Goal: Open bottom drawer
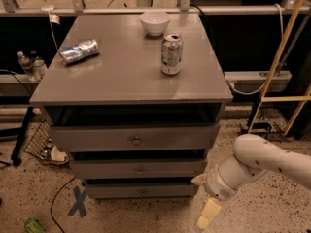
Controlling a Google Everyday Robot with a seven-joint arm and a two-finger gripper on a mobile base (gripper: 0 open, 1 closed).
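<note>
1. The bottom drawer (121, 191) is the lowest of three grey fronts in the cabinet (43, 130), just above the speckled floor. It appears to be shut, flush under the middle drawer (112, 169).
2. Its small round knob (143, 193) is set at the centre of the front. The long axis of the front runs left to right across the view.
3. The gripper (200, 202) is held low beside the cabinet's right front corner, near the drawer's right end but not touching it. It is carried on the white arm (262, 159), which enters from the right.
4. The fingers (208, 213) are seen apart with nothing between them. One pale finger points down toward the floor, and a shorter pale tip shows close to the corner of the drawer.
5. The relation that matters is that the knob lies toward the left of the view from the fingers, at about their height or slightly above. It is judged that a sideways shift along the front is needed before the knob can be grasped and drawn outward.
6. On the tabletop (121, 81) an upright can (171, 54), a crushed can (79, 51) and a white bowl (154, 22) are left well clear of the work.
</note>
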